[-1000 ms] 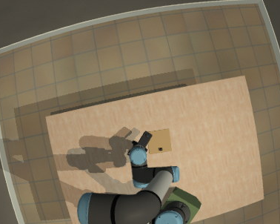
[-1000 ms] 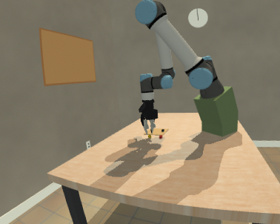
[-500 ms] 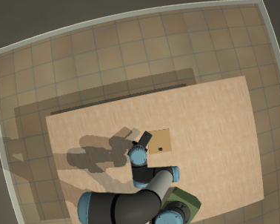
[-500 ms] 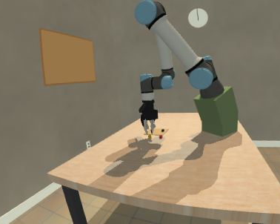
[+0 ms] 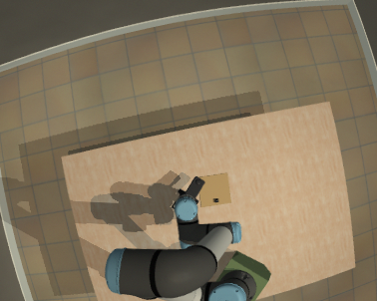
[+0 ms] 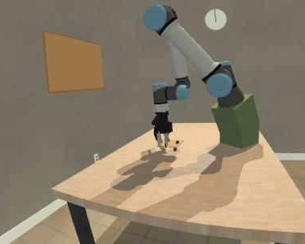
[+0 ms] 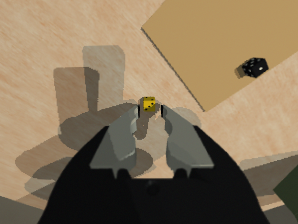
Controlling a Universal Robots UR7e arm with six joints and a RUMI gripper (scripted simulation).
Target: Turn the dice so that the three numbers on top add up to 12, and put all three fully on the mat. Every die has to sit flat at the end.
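A yellow die (image 6: pixel 163 149) (image 7: pixel 149 104) sits on the table, off the mat (image 5: pixel 214 185) (image 6: pixel 171 143) (image 7: pixel 200 45), near the mat's corner. My gripper (image 7: pixel 150 106) is partly open around the yellow die, with a gap on each side of it in the wrist view. A black die (image 5: pixel 216 200) (image 6: pixel 177 141) (image 7: pixel 255 67) lies on the mat near one edge; a face with one white pip shows. A red die (image 6: pixel 175 149) sits on the table to the right of the yellow one in the exterior view; the other views do not show it. Its top number is too small to read.
The arm's green base block (image 5: pixel 249 266) (image 6: pixel 237 123) stands on the table (image 5: pixel 287 164) (image 6: pixel 256 194). The arm hides part of the table in the top view, and its shadows fall around the yellow die.
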